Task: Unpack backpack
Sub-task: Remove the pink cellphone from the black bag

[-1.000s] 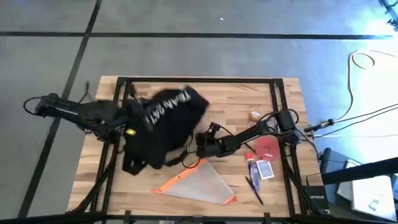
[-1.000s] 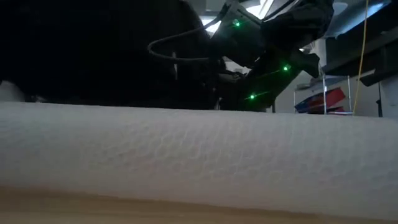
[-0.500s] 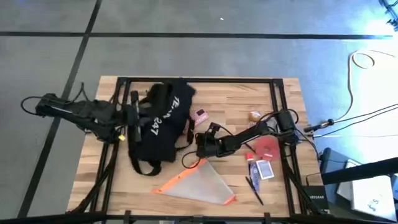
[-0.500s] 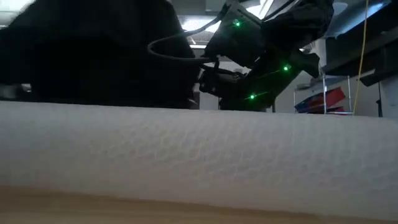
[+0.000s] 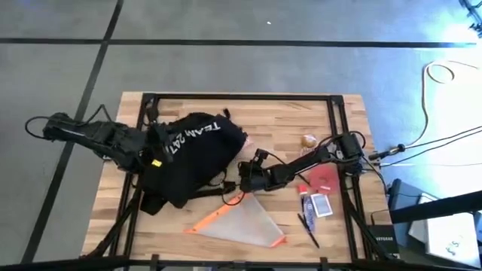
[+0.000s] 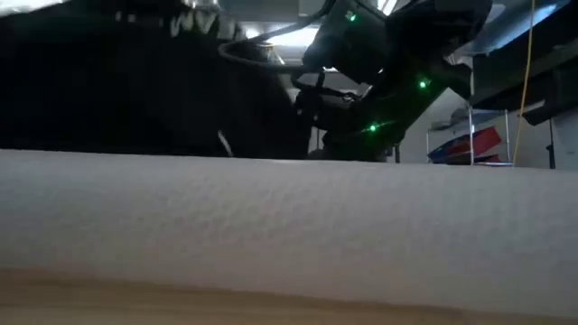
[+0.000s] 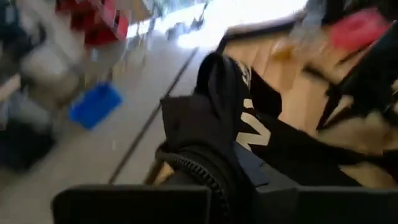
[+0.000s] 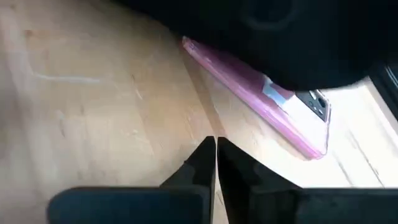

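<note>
Change: since half a second back, I saw the backpack (image 5: 197, 154) swing over toward the right gripper and bunch up, covering the pink phone on the boards.
Backpack: it lay on the left half of the table (image 5: 286, 113), lettering up, one end lifted by my left arm.
Left gripper (image 5: 154, 144): at the bag's left edge, fingers pinched on black fabric by the zipper, as my left wrist view showed.
Right gripper (image 5: 242, 177): low over the table just beside the bag's right edge, fingers pressed together, holding nothing.
Phone (image 8: 261, 98): pink, flat on the wood, partly under the bag in my right wrist view.
Pouch (image 5: 239, 221): clear with orange trim, near the front edge.
Cards (image 5: 321, 205): right of the pouch.
</note>
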Action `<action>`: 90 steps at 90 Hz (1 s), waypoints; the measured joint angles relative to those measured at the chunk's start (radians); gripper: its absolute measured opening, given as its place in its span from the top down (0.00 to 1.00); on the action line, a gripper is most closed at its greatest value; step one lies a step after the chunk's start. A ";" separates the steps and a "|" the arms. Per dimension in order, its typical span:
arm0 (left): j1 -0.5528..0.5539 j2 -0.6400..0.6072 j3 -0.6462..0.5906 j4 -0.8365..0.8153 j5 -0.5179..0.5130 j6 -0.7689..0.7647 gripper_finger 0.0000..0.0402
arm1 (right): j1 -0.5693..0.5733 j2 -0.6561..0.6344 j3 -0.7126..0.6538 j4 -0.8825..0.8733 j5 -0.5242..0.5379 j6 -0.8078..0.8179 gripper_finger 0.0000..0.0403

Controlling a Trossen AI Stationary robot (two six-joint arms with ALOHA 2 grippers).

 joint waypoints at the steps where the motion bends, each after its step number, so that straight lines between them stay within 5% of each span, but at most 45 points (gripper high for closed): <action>1: 0.003 0.001 -0.002 -0.011 0.000 -0.020 1.00 | 0.000 0.000 0.000 0.000 -0.002 0.000 1.00; 15: 0.075 0.023 -0.009 -0.263 -0.001 -0.330 0.97 | 0.006 0.000 0.001 0.002 -0.008 0.002 1.00; 30: 0.158 0.103 -0.010 -0.447 0.010 -0.515 0.77 | 0.004 -0.001 0.001 0.001 -0.008 0.003 1.00; 48: 0.177 0.180 -0.010 -0.358 0.015 -0.447 0.40 | 0.004 -0.002 0.001 0.001 0.007 0.004 1.00; 58: 0.206 0.193 0.001 -0.296 -0.035 -0.314 0.20 | 0.005 -0.010 0.002 -0.027 0.128 0.012 0.99; 76: 0.216 0.134 0.073 -0.123 -0.266 -0.142 0.08 | -0.015 -0.122 0.002 -0.157 0.091 -0.020 0.85; 83: 0.211 0.106 0.074 0.025 -0.166 -0.043 0.08 | -0.030 -0.166 0.003 -0.161 0.040 -0.108 0.74; 90: 0.212 0.102 0.074 0.104 0.088 -0.031 0.08 | -0.056 -0.185 0.003 -0.145 -0.040 -0.261 0.60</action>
